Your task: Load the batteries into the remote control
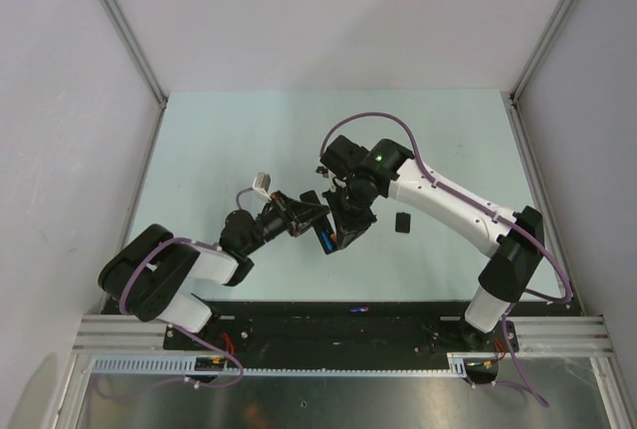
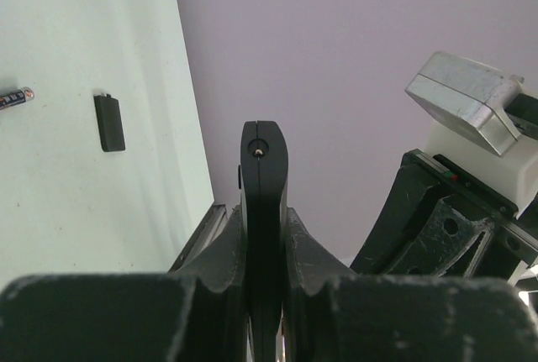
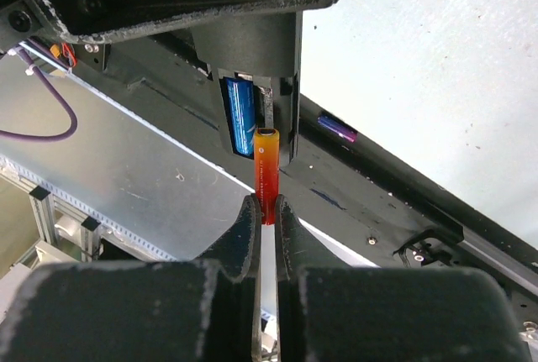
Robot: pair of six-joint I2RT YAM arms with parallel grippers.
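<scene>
Remote (image 2: 264, 165) clamped in left gripper (image 2: 265, 232); right gripper (image 3: 266, 208) pinches orange battery (image 3: 267, 165) at frame centre, beside blue battery (image 3: 241, 114).

The red-orange battery (image 3: 267, 169) hides its lower end inside the right gripper (image 3: 265, 209); the remote control (image 2: 264, 169) (seen edge-on) disappears downward into the left gripper (image 2: 262, 221).
</scene>
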